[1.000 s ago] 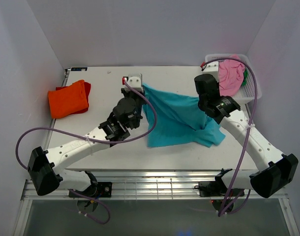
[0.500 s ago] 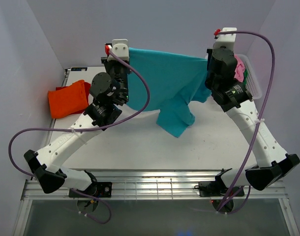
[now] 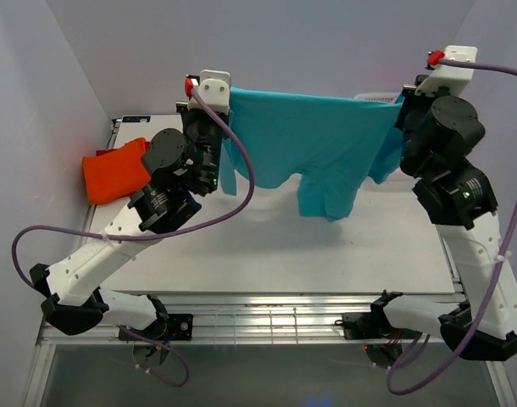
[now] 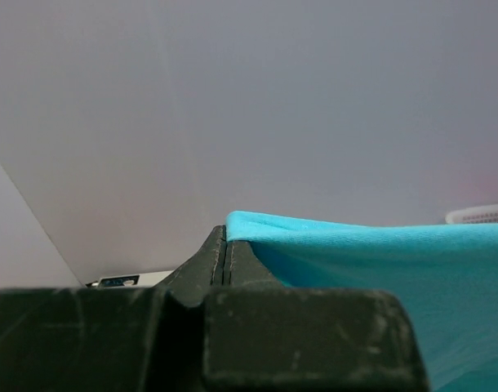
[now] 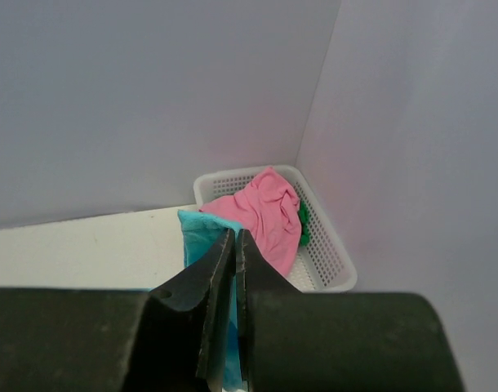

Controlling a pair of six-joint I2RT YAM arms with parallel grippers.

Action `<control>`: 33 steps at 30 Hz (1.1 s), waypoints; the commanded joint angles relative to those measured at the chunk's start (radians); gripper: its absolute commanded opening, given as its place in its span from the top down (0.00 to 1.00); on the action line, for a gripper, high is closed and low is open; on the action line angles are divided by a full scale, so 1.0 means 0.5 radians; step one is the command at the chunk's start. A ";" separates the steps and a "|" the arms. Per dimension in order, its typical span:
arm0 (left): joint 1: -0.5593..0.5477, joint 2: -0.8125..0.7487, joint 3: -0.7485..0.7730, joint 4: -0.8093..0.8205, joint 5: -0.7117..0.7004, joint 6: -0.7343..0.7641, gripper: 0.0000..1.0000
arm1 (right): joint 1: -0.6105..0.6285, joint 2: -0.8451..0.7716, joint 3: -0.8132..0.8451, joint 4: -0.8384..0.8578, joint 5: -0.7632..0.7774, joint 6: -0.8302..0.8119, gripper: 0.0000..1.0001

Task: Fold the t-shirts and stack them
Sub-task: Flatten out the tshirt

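1. Table (image 3: pixel 284 254): one. The bare middle is judged the spot for laying the shirt flat.
2. Teal shirt (image 3: pixel 309 140): one. It is held in the air over the far half of the table, stretched left to right. The lower edge hangs uneven, with a bunched lobe right of centre. For a clean lay-down, both top corners should be lowered level and under equal pull. The hanging edge should be set down first, then the cloth drawn out so the lobe is flattened.
3. Basket (image 5: pixel 331 261): one, in the far right corner.
4. Orange shirt (image 3: pixel 116 170): one, lying bundled at the far left of the table, well apart from the teal one.
5. Pink shirt (image 5: pixel 261 208): one, slumped in the basket.
6. Claws: two. The left claw (image 4: pixel 223 249) is pinched tight on the shirt's left top corner. The right claw (image 5: pixel 234 245) is closed on the right corner.
7. Green scrap (image 5: pixel 302 224): one, in the basket beside the pink shirt. Whether it is a shirt cannot be told.
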 commanded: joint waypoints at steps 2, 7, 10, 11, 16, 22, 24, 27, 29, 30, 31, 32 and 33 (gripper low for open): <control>-0.136 -0.128 0.217 -0.377 -0.052 -0.169 1.00 | 0.018 -0.201 0.233 -0.112 -0.187 0.077 0.92; -0.311 -0.187 0.318 -0.383 -0.018 -0.215 1.00 | 0.015 -0.247 0.467 -0.235 -0.420 0.111 0.92; -0.342 -0.147 0.404 -0.432 0.003 -0.231 1.00 | 0.015 -0.259 0.479 -0.201 -0.488 0.118 0.92; -0.342 -0.095 0.459 -0.438 -0.012 -0.215 1.00 | 0.015 -0.250 0.452 -0.146 -0.482 0.105 0.92; -0.327 0.046 0.398 0.118 -0.144 0.238 1.00 | 0.015 -0.030 0.341 0.071 -0.335 -0.023 0.92; 0.373 0.251 0.554 -0.395 0.337 -0.229 1.00 | -0.031 0.476 0.417 0.299 -0.300 -0.097 0.92; 0.577 0.350 0.634 -0.538 0.600 -0.426 1.00 | -0.064 0.645 0.451 0.375 -0.319 -0.103 0.92; 0.851 0.671 0.802 -0.676 0.824 -0.488 1.00 | -0.172 0.929 0.598 0.517 -0.386 -0.113 0.92; 1.056 0.999 1.148 -0.744 0.951 -0.601 1.00 | -0.261 1.108 0.911 0.517 -0.448 -0.116 0.92; 1.121 1.122 1.310 -0.824 1.030 -0.641 1.00 | -0.279 1.285 1.036 0.517 -0.496 -0.143 0.92; 1.225 1.245 1.683 -0.858 1.168 -0.675 1.00 | -0.307 1.360 1.165 0.520 -0.515 -0.164 0.92; 1.262 1.459 1.865 -0.880 1.221 -0.672 1.00 | -0.313 1.421 1.379 0.556 -0.524 -0.195 0.92; 1.287 1.534 2.010 -0.858 1.252 -0.663 1.00 | -0.313 1.483 1.442 0.590 -0.531 -0.229 0.92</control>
